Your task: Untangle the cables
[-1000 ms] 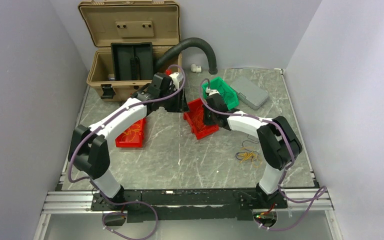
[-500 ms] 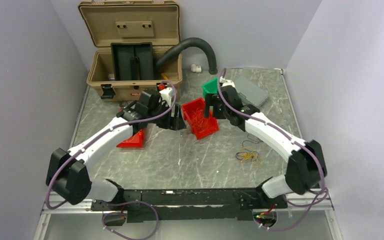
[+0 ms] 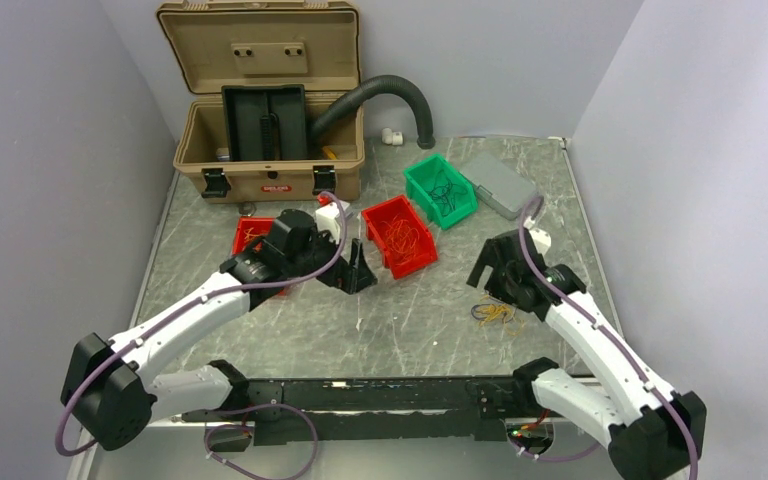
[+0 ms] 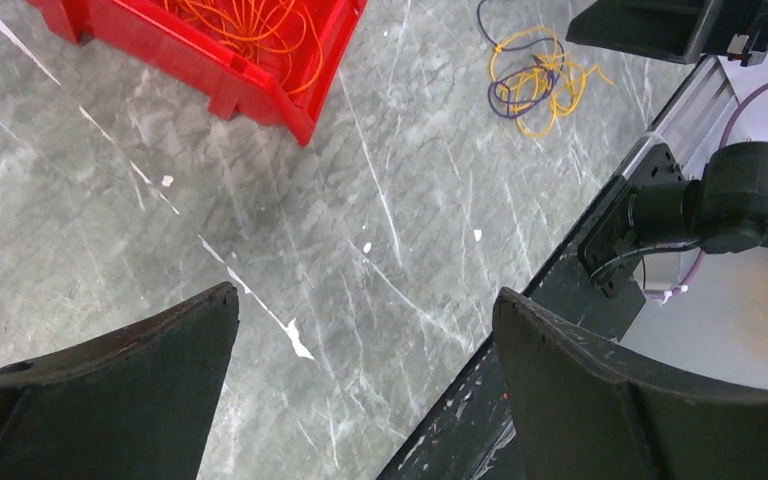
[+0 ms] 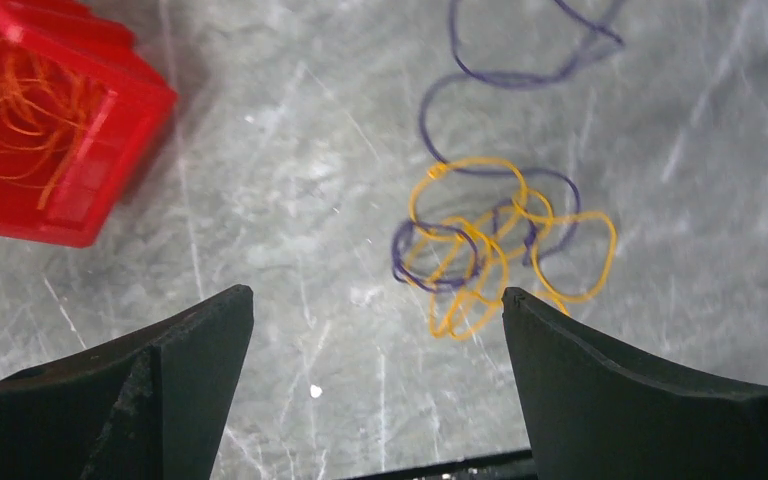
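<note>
A small tangle of thin yellow and purple cables (image 3: 497, 312) lies on the marble table at the near right; it also shows in the left wrist view (image 4: 535, 85) and in the right wrist view (image 5: 495, 245). My right gripper (image 3: 487, 282) hovers just above and behind the tangle, open (image 5: 378, 300), with nothing between its fingers. My left gripper (image 3: 358, 272) hangs open (image 4: 365, 300) over bare table, near the front left corner of a red bin (image 3: 400, 236) holding orange wires (image 4: 250, 20). A green bin (image 3: 440, 190) holds dark wires.
A second red bin (image 3: 250, 232) sits partly hidden behind the left arm. An open tan case (image 3: 270, 110), a black corrugated hose (image 3: 380, 92) and a grey flat box (image 3: 501, 184) stand at the back. The black front rail (image 4: 520, 330) lies well in front of the left gripper.
Both arms have pulled back from the middle red bin toward the near edge. The right gripper swung over to the tangle and opened; the left gripper opened wider.
</note>
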